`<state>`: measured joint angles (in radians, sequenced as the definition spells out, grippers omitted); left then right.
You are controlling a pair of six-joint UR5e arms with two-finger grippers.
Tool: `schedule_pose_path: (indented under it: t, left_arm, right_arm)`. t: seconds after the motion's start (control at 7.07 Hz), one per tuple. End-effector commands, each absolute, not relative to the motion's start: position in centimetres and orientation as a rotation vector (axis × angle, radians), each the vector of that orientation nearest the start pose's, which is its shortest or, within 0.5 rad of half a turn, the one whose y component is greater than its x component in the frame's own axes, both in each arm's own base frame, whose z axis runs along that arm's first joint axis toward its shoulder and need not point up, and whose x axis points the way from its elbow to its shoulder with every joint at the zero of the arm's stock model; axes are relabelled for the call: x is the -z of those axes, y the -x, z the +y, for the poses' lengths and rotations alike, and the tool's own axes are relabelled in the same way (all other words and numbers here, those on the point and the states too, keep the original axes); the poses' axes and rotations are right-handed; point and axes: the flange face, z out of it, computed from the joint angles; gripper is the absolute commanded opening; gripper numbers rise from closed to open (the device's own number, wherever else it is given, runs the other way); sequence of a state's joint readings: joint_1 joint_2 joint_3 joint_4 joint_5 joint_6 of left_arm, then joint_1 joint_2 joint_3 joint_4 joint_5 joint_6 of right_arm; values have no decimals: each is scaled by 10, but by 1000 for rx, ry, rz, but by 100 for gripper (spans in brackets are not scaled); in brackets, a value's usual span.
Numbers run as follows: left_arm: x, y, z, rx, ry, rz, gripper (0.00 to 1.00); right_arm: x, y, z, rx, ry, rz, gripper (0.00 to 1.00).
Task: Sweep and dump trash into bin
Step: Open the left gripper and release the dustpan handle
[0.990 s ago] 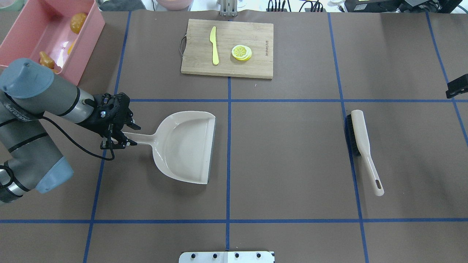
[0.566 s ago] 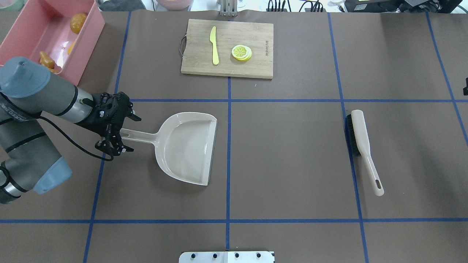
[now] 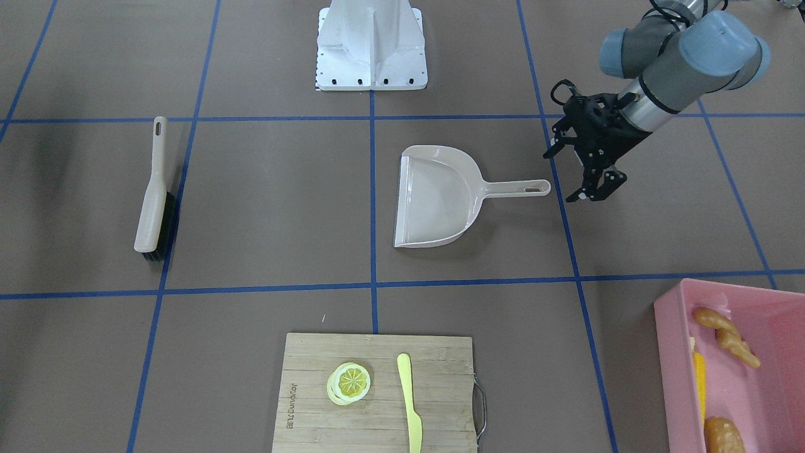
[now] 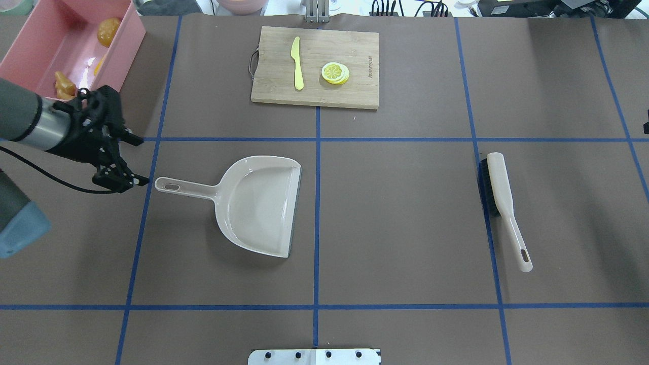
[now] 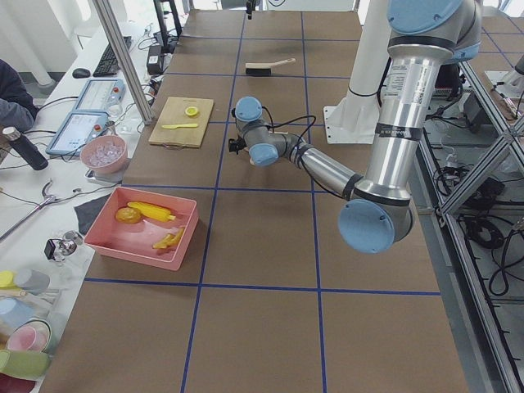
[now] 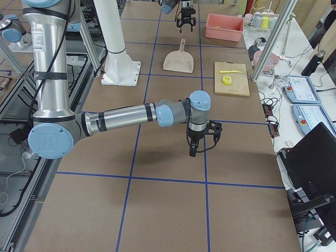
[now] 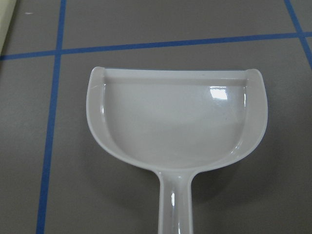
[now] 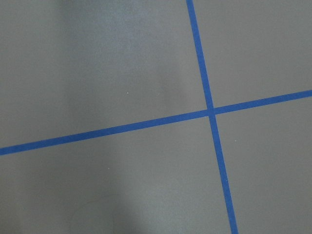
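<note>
**Dustpan** [image 4: 258, 203]: beige, lying flat on the table, handle towards the robot's left, pan empty. Landmark for the entries below.

**Left gripper** [image 4: 133, 161]: just off the tip of the dustpan's handle and clear of it. Fingers spread, grasping nothing.

**Right gripper** [image 6: 202, 140]: well away from the dustpan, beyond its open mouth side, hanging over bare table. It is released.

**Bin** [image 4: 119, 61]: pink tub, past the dustpan's handle end, on the side away from the robot. It holds all three pieces of trash: the corn cob [image 5: 151, 211], the ginger root [image 4: 63, 85] and the brown lump [image 4: 108, 31].

**Brush** [image 4: 499, 187]: lying flat, well apart from the dustpan's mouth.

**Cutting board** [image 4: 314, 94]: beyond the dustpan, away from the robot. It carries the lemon slice [image 4: 334, 72] and the knife [image 4: 297, 63].
</note>
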<state>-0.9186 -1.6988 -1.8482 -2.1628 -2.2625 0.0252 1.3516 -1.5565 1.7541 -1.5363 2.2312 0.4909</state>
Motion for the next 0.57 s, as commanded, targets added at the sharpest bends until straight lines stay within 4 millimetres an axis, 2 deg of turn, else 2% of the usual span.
schedule_pose_path:
  t: [0.0, 0.14, 0.28, 0.42]
  left_arm:
    - [-460, -172, -465, -548, -535, 900, 99]
    - [-500, -125, -461, -320, -390, 866, 99]
    - [-526, -73, -467, -113, -301, 823, 99]
    - [-560, -38, -472, -1, -219, 781, 99]
  right_arm:
    - [-579, 41, -513, -80, 16, -714, 100]
    - [-583, 35, -510, -73, 16, -716, 100]
    - [-585, 21, -508, -71, 2, -730, 100]
    - [-585, -4, -506, -115, -10, -750, 100]
